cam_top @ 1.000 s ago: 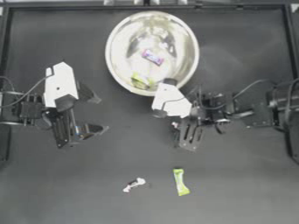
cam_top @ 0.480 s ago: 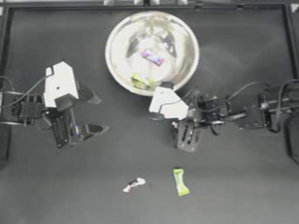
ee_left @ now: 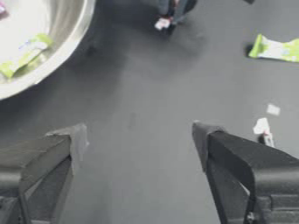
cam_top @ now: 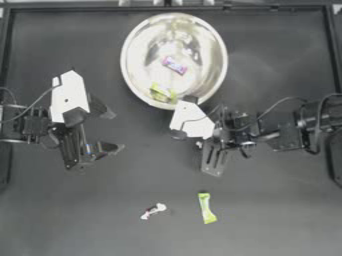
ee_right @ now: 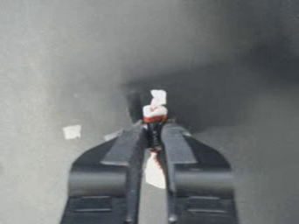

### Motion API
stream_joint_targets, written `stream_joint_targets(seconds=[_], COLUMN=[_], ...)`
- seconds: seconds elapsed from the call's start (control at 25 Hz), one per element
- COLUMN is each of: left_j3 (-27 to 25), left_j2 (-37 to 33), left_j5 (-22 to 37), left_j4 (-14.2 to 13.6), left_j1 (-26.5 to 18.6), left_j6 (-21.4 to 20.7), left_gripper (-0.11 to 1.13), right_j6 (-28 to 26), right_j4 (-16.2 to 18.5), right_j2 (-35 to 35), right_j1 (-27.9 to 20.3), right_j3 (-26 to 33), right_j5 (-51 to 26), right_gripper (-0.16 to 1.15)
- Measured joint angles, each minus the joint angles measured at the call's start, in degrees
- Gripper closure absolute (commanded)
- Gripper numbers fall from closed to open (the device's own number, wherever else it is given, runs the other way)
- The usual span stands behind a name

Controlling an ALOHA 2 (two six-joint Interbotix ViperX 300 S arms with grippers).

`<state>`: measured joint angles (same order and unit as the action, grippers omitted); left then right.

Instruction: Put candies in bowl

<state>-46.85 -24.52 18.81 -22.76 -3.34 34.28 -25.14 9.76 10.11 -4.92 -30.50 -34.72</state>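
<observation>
Candy (ee_right: pixel 154 111) in right end effector (ee_right: pixel 153 131)

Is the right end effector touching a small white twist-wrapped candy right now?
Touching. The right wrist view shows the right end effector pinching the white twist-wrapped candy between its jaws, the wrapper sticking out past the tips.

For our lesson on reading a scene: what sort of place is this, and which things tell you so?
Probably a robot test bench, not a kitchen: a bare dark table, two cabled arms with the left gripper and right gripper, and a metal bowl with candies laid out.
</observation>
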Motion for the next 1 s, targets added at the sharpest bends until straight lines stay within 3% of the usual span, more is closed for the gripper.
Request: stream_joint_targets(seconds=[0.32, 0.6, 0.8, 1.0], left_j3=[-0.79, -0.88, -0.97, -1.05], left_j2=[0.0, 0.0, 0.0, 0.0], left_j5=[0.0, 0.0, 0.0, 0.0], left_j4=[0.09, 0.18, 0.18, 0.18], left_j1=[0.0, 0.0, 0.09, 0.09], left_j6=[0.0, 0.09, 0.0, 0.0], left_gripper=[0.0, 0.0, 0.0, 0.0], right_j6=[-0.35, -0.35, -0.44, -1.41], right_j4=[-0.09, 1.49, 5.54, 8.7], right_j2=[-1.67, -9.58, -11.69, -11.51], right_j1=[0.35, -0.09, -3.34, -9.84], right_j3=[1.23, 4.92, 7.82, 10.37], right_j5=[-3.52, -6.06, -5.98, -1.58], right_gripper=[0.55, 0.55, 0.55, 0.55])
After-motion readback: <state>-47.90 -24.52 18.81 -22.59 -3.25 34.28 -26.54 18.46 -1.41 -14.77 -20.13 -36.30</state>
